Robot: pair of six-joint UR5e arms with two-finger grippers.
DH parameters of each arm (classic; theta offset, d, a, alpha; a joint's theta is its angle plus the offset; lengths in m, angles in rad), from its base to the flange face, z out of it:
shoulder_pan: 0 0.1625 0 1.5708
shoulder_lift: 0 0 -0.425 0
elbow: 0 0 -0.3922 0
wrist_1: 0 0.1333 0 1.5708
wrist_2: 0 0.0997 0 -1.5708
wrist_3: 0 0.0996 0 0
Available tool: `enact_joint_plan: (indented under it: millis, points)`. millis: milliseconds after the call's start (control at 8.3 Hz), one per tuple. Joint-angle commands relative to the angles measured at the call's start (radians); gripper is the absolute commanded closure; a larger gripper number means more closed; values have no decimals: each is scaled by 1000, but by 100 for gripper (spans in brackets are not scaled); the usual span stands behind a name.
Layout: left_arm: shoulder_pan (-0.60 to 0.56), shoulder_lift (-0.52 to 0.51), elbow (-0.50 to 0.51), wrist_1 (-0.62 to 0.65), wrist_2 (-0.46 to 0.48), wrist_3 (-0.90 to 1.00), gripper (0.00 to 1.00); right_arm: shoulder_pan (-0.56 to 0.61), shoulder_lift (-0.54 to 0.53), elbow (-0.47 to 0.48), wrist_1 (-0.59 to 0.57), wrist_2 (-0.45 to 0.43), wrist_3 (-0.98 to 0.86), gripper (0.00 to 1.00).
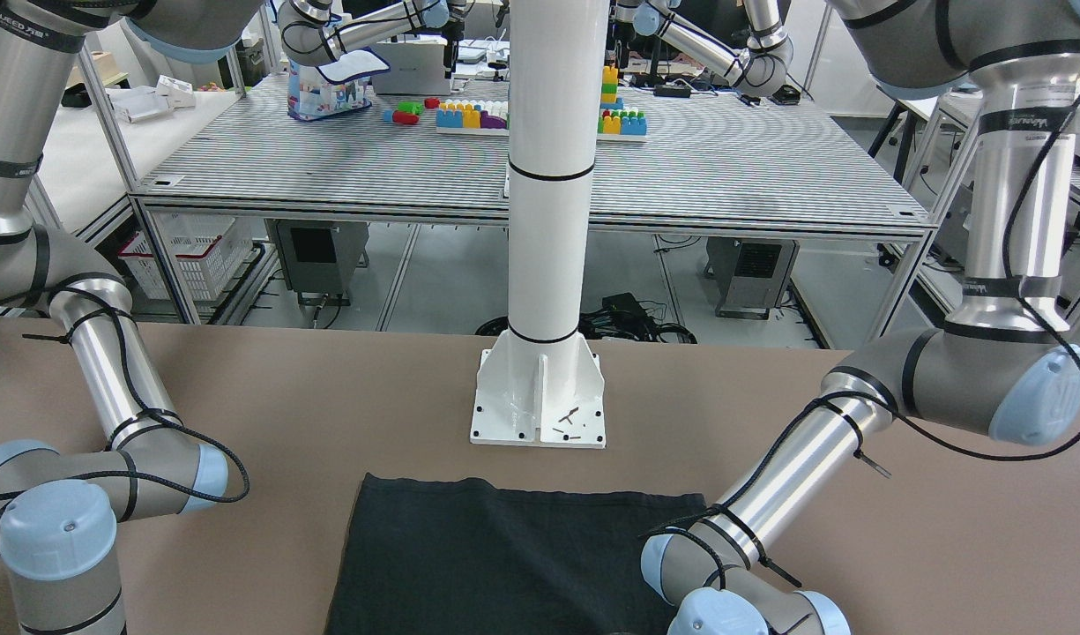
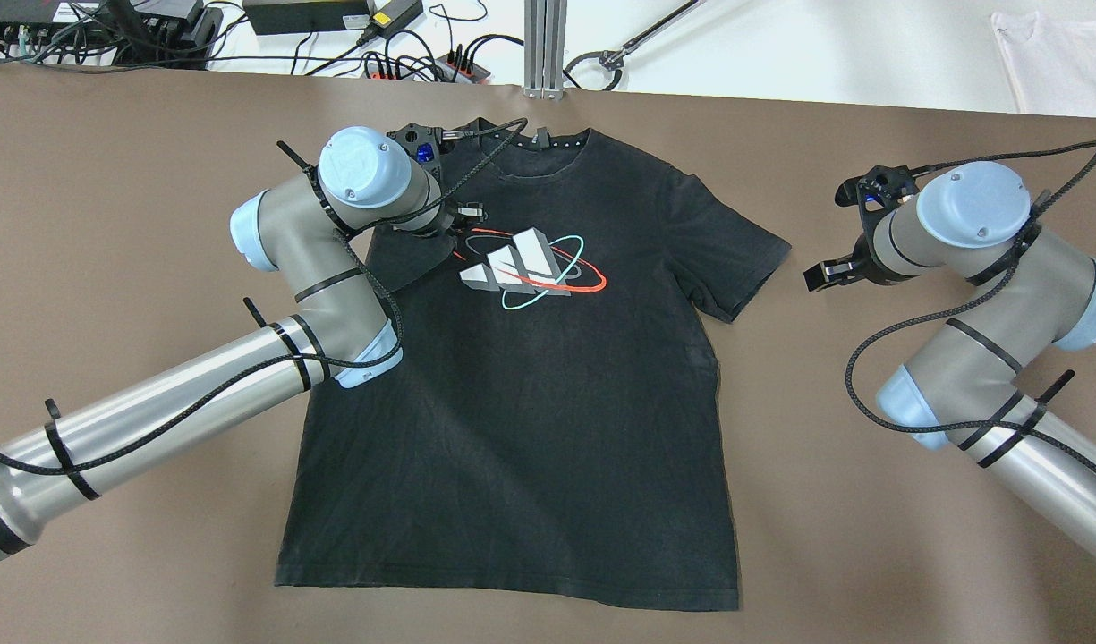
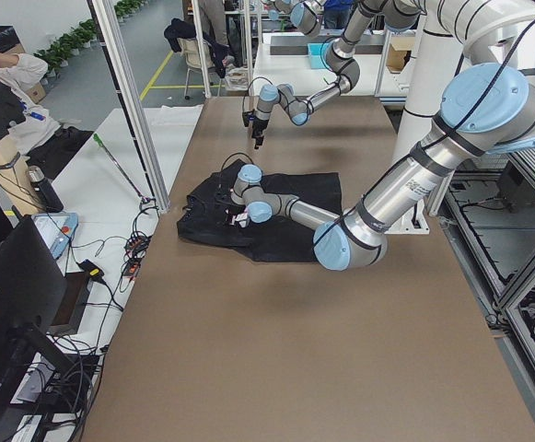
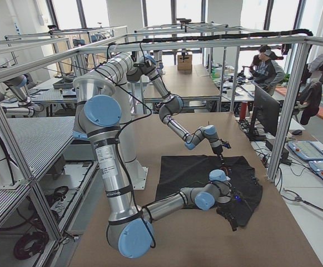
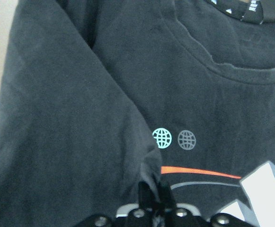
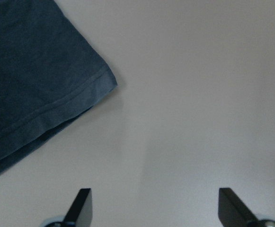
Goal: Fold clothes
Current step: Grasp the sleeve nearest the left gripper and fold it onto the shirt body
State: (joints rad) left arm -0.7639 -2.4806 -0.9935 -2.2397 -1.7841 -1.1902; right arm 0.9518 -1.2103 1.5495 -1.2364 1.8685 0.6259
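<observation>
The black T-shirt (image 2: 530,429) lies flat on the brown table (image 2: 109,224), front side up, collar (image 2: 534,152) at the far edge from me and bottom hem towards my base. My left gripper (image 5: 150,191) is down on the chest, just beside the white, red and teal print (image 2: 525,273) and under the collar. Its jaws are pressed together w/ a corner of a fabric fold (image 5: 80,123) pinched between them; the fold lies over the chest on my left side, approx. where the sleeve is. My right gripper (image 6: 154,208) is wide open and holds nothing. It hangs over bare table just beside the right sleeve (image 6: 38,85), not touching it; the sleeve's hemmed corner points at the gap between the fingertips (image 6: 83,203). In the overhead view this gripper (image 2: 834,233) is apart from the shirt.
</observation>
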Motion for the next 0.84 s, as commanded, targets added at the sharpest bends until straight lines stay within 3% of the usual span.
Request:
enact_joint_plan:
  millis: [0,482,723]
  points:
    - [-8,-1,4,-5,6,7,0,-1,0,0,0,0,0,6]
    - [-26,6,-2,-8,-5,14,0,-2,20,-23,11,0,30,6]
    - [-25,8,-2,-9,-5,14,0,-2,86,-147,124,1,121,7]
